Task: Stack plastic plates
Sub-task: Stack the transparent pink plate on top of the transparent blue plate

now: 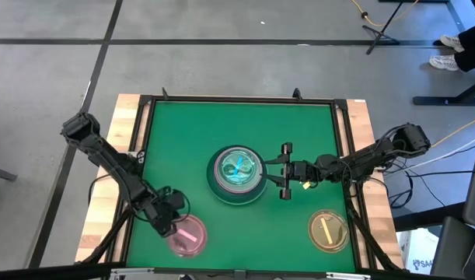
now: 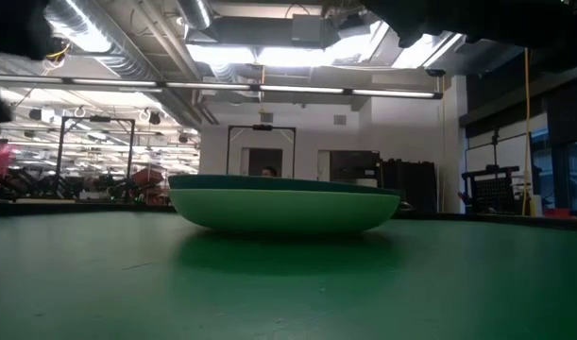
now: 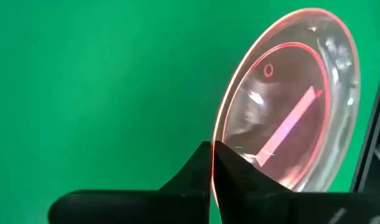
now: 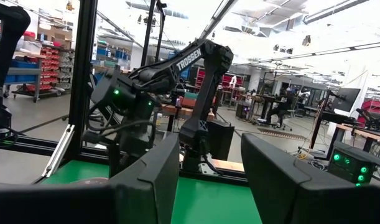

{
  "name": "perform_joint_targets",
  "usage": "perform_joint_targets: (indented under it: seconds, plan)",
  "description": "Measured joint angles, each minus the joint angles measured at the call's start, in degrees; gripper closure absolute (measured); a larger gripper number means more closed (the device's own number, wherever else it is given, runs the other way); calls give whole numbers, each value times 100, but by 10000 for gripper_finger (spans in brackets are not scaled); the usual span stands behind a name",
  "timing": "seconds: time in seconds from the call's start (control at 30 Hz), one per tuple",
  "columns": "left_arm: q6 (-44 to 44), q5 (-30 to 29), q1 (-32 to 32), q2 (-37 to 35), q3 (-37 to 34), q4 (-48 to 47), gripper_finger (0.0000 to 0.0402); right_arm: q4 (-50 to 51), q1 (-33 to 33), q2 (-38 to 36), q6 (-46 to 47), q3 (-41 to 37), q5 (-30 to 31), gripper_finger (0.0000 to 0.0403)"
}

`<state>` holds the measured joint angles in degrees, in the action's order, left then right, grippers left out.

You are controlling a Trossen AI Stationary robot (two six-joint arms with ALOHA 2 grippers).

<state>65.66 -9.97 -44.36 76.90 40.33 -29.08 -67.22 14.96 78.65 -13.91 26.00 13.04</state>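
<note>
Right now, at the near edge of the green tabletop (image 1: 183, 132), two small plates are waiting apart from the pile. By the near left corner, the left gripper (image 1: 169, 222) (image 3: 213, 146) is pinching the rim of a small round see-through pink plastic plate (image 1: 189, 236) (image 3: 289, 106). Its two fingers are pressed tight together on the edge. It is gripping the rim, I think, because a flat plate gives it nothing else to grab. I cannot tell if the pink plate is sitting on the tabletop or is lifted a little.

By the near right corner, a small round see-through yellow plastic plate (image 1: 328, 230) with a bar mark is lying flat. Nothing is touching it.

Farther in, at the middle of the tabletop, a pile of round plastic plates (image 1: 237, 175) (image 2: 283, 203) is sitting. The big ones are at the bottom, so the pile is staying steady. The right gripper (image 1: 270, 171) (image 4: 209, 149) is hanging just beside the pile. Its fingers are partly open and are holding nothing.

Counting: one pink plate, one yellow plate, one pile. In the pile I am seeing a dark green plate, a light green one, a pale one, and a see-through one with a blue mark on top. More may be hiding inside; I cannot tell.
</note>
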Motion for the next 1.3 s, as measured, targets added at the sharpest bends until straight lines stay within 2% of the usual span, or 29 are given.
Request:
perform_joint_targets:
  seconds: [0.27, 0.5, 0.8, 1.03, 1.13, 1.3]
  plan:
    - [-705, -948, 565, -4, 392, 6, 398, 2, 0, -1, 8, 0, 0, 233]
    - [-1227, -1606, 1367, -11, 653, 109, 398, 4, 0, 0, 9, 0, 0, 233]
    - [-2656, -2733, 2401, -15, 679, 1068, 398, -17, 0, 0, 12, 0, 0, 233]
    - [-3264, -3463, 3130, 101, 631, 1873, 398, -17, 0, 0, 12, 0, 0, 233]
    - [-3328, -3435, 3402, 255, 617, 2086, 398, -11, 1, 0, 12, -2, -2, 233]
    - [-3332, -2756, 3754, 575, 611, 2118, 398, 13, 2, -1, 12, -2, -2, 233]
